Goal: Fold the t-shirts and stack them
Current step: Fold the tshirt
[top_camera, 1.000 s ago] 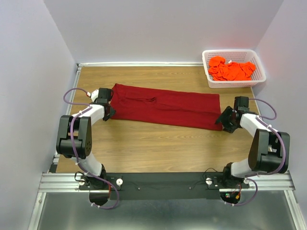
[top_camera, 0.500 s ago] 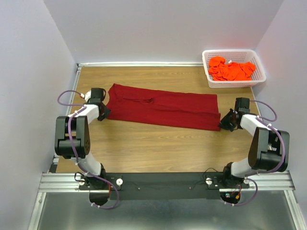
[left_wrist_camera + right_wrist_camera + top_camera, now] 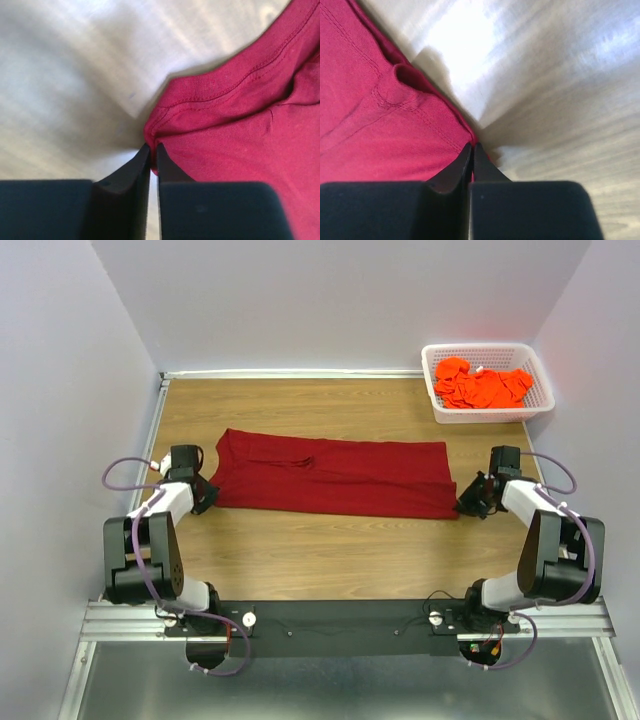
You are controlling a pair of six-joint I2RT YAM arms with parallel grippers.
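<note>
Wooden worktop (image 3: pixel 330 550) enclosed by pale walls (image 3: pixel 330 300). The maroon t-shirt (image 3: pixel 330 478) lies mid-worktop, stretched straighter than a second ago. At far right the white basket (image 3: pixel 485 347) holds orange t-shirts (image 3: pixel 482 385). The left end effector (image 3: pixel 205 495) and right end effector (image 3: pixel 468 502) each pinch one of its corners.

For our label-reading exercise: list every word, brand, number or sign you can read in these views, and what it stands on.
None can be read. The dark red cloth t-shirt, the bright orange cloth t-shirts, the white plastic mesh basket and the brown wooden table show no print, label or number.
</note>
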